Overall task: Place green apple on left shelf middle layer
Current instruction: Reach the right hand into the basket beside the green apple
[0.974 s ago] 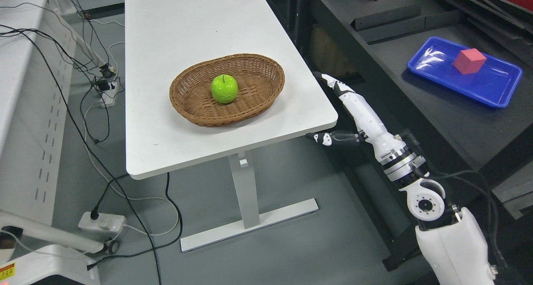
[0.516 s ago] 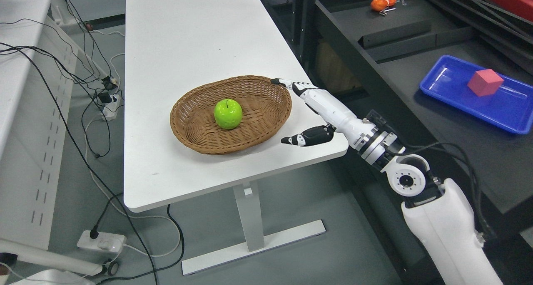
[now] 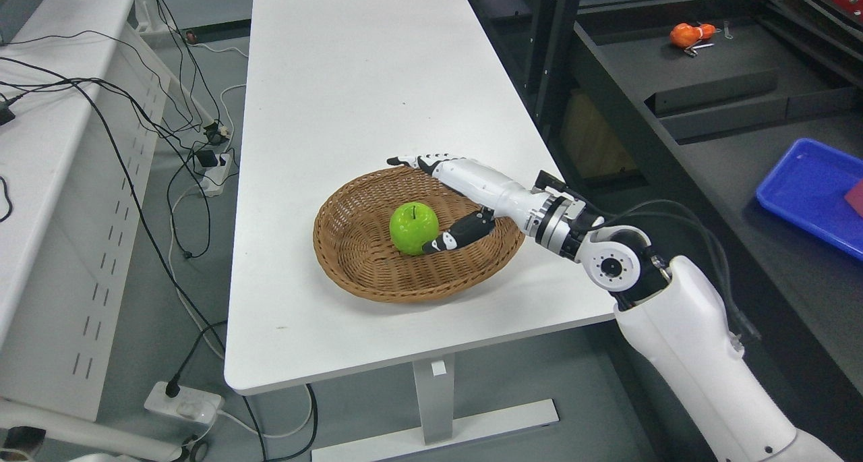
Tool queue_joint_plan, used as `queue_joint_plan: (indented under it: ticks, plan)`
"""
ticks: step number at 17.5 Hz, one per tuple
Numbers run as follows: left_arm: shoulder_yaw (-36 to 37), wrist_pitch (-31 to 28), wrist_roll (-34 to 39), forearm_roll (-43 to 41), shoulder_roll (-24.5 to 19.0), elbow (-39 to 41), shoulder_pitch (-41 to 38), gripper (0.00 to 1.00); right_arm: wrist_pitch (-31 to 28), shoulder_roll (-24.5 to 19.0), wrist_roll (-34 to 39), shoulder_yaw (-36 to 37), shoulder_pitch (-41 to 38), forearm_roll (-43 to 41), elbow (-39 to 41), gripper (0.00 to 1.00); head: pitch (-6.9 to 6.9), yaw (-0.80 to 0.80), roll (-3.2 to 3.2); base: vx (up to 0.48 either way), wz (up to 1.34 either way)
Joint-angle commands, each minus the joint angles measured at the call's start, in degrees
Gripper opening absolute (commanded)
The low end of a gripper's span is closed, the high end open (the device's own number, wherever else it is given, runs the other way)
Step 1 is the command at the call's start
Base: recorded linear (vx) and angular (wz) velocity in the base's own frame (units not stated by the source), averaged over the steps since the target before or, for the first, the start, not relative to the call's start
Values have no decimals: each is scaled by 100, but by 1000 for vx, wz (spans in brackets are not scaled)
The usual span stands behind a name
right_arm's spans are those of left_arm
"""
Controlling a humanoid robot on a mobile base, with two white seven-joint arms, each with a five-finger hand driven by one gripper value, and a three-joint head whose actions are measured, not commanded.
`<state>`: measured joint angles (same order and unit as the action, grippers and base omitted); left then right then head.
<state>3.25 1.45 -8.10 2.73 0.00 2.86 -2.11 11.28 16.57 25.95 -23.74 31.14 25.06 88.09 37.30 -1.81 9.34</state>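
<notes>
A shiny green apple (image 3: 412,227) lies in the middle of an oval wicker basket (image 3: 357,263) on the white table (image 3: 350,84). My right hand (image 3: 425,202) reaches over the basket from the right with its fingers (image 3: 431,163) stretched out straight past the far rim. Its dark thumb (image 3: 458,233) points at the apple's near right side, close to it or just touching. The hand is open and holds nothing. My left arm is out of the picture.
A dark shelf unit (image 3: 715,104) stands right of the table, with an orange object (image 3: 688,35) on it and a blue tray (image 3: 812,192) at the right edge. Cables (image 3: 155,131) and power strips (image 3: 183,402) lie on the floor at the left.
The camera has shifted, so the whole scene sits further right and lower. My right hand has moved left from the table's edge to over the basket, next to the apple.
</notes>
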Motion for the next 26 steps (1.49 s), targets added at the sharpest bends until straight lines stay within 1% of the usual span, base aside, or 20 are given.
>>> queue_joint_plan:
  ticks: [1, 3, 5, 8, 12, 14, 16, 19, 24, 26]
  plan:
    - [0, -4, 2, 0, -100, -5, 0, 100, -29, 47, 103, -615, 181, 51, -723, 100, 0, 0, 0, 173, 0]
    - [0, -4, 2, 0, -100, 4, 0, 100, -21, 135, 260, -685, 164, 130, -723, 100, 0, 0, 0, 164, -3]
    - [0, -4, 2, 0, -100, -5, 0, 100, -21, 372, 428, -860, 146, 419, -723, 100, 0, 0, 0, 137, -24]
    - [0, -4, 2, 0, -100, -5, 0, 100, 41, 654, 507, -1019, 94, 412, -723, 100, 0, 0, 0, 103, -4]
    - [0, -4, 2, 0, -100, 4, 0, 100, 93, 654, 525, -1045, 24, 412, -714, 100, 0, 0, 0, 62, -10]
    - [0, -4, 2, 0, -100, -5, 0, 100, 339, 654, 525, -1072, -47, 403, -714, 100, 0, 0, 0, 54, 1]
    - [0, -4, 2, 0, -100, 4, 0, 100, 462, 654, 525, -1081, -126, 359, -688, 100, 0, 0, 0, 50, -8]
    - [0, -4, 2, 0, -100, -5, 0, 100, 927, 663, 516, -984, -153, 175, -670, 100, 0, 0, 0, 42, -7]
    - [0, -4, 2, 0, -100, 4, 0, 100, 990, 602, 490, -975, -117, 183, -670, 100, 0, 0, 0, 31, -6]
    - [0, -4, 2, 0, -100, -5, 0, 100, 1252, 610, 411, -949, -135, 165, -670, 100, 0, 0, 0, 18, 0]
